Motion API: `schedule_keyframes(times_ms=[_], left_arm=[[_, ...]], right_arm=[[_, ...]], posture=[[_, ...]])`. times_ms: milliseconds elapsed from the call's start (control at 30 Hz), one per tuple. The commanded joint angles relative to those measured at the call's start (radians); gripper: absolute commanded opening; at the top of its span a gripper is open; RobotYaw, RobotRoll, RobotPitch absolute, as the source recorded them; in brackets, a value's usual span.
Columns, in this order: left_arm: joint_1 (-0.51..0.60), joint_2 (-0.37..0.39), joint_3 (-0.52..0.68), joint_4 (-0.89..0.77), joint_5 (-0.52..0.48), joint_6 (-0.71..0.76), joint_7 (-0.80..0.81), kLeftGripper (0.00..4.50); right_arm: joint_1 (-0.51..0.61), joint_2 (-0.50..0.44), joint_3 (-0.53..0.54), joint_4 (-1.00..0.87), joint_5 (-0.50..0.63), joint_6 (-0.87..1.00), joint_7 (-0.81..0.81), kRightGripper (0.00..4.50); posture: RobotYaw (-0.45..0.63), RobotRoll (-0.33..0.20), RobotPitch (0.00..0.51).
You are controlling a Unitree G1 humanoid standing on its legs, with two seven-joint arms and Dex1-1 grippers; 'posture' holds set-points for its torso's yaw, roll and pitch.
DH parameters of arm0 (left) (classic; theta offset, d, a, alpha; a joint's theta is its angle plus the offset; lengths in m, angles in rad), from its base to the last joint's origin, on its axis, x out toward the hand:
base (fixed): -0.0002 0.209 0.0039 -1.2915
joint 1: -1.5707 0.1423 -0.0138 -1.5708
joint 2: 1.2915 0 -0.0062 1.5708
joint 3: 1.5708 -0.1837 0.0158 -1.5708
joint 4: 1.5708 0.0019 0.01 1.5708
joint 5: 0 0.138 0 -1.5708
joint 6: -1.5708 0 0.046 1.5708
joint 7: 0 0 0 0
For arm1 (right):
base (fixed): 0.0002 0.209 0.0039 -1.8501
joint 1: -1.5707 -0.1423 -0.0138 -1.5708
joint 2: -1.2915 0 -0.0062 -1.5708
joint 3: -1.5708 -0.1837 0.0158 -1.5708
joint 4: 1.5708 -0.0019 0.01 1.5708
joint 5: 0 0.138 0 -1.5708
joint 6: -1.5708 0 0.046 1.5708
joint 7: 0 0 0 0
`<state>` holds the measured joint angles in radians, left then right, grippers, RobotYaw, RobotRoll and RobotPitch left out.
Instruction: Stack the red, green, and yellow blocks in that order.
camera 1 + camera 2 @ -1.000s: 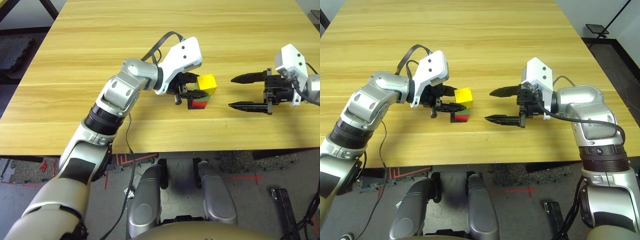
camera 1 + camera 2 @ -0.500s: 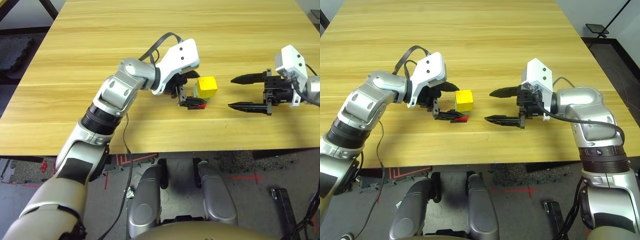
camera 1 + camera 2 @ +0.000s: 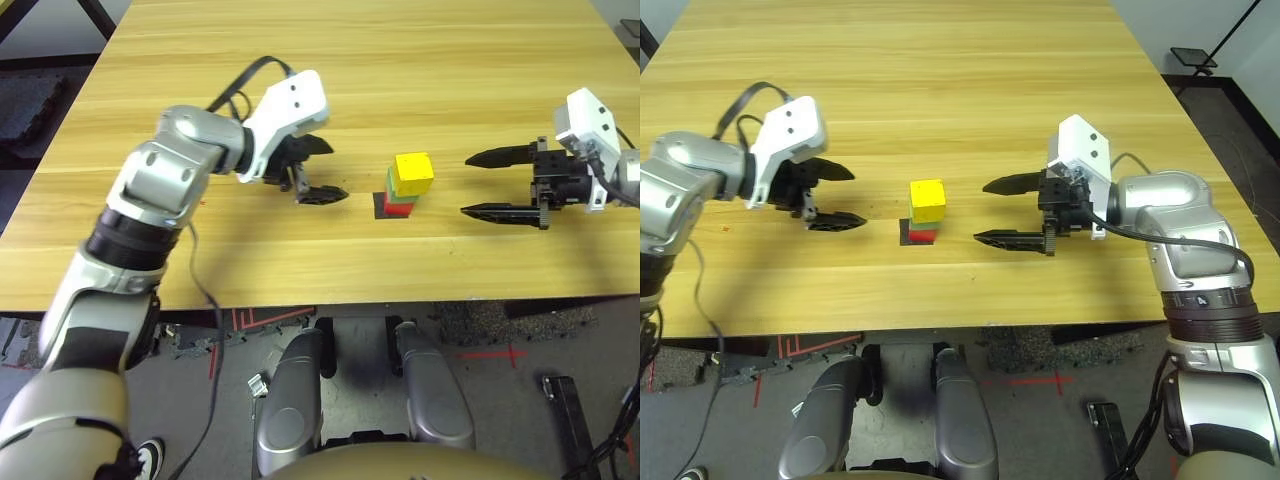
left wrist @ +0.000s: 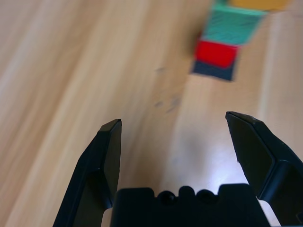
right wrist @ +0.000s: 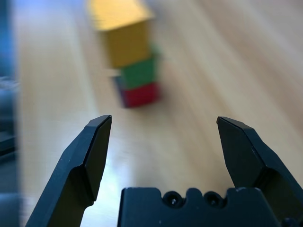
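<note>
Three matte cubes stacked at mid-frame on a pale wood-grain bench, both grippers open and empty.

The red block (image 5: 140,94) sits lowest on a flat black square patch (image 4: 214,70), the green block (image 5: 138,73) on it, the yellow block (image 3: 413,170) on top, slightly askew. The left gripper (image 3: 314,172), its black tapered fingers spread wide, hangs well apart at the stack's left; the right gripper (image 3: 494,183), fingers likewise spread, hangs to its right, pointing at the stack, touching nothing.
</note>
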<state>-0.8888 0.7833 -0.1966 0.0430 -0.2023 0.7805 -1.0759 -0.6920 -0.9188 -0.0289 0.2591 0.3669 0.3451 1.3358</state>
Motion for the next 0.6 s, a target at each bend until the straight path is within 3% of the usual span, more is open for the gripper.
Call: schedule_keyframes(times_ms=[33,133,367,500,600], left_arm=[[0.03,-0.001,0.056,0.047,0.013,0.006,0.073,4.48],[0.075,-0.032,0.141,0.074,0.036,-0.005,0.218,4.48],[0.202,-0.196,0.391,0.066,0.094,-0.137,0.66,4.48],[0.306,-0.3,0.491,-0.004,0.124,-0.223,0.874,4.48],[0.335,-0.322,0.515,-0.019,0.137,-0.265,0.943,4.48]], right_arm=[[-0.022,-0.014,-0.031,0.105,-0.033,-0.065,-0.015,4.5],[-0.071,-0.018,-0.076,0.22,-0.054,-0.123,-0.083,4.5],[-0.195,0.078,-0.208,0.481,-0.12,-0.307,-0.531,4.5],[-0.153,0.157,-0.294,0.503,-0.123,-0.4,-0.768,4.5],[-0.112,0.198,-0.343,0.487,-0.105,-0.415,-0.873,4.5]], posture=[[0.21,0.13,0.248],[0.23,0.126,0.238],[0.26,0.148,0.237],[0.26,0.155,0.251],[0.25,0.154,0.255]])
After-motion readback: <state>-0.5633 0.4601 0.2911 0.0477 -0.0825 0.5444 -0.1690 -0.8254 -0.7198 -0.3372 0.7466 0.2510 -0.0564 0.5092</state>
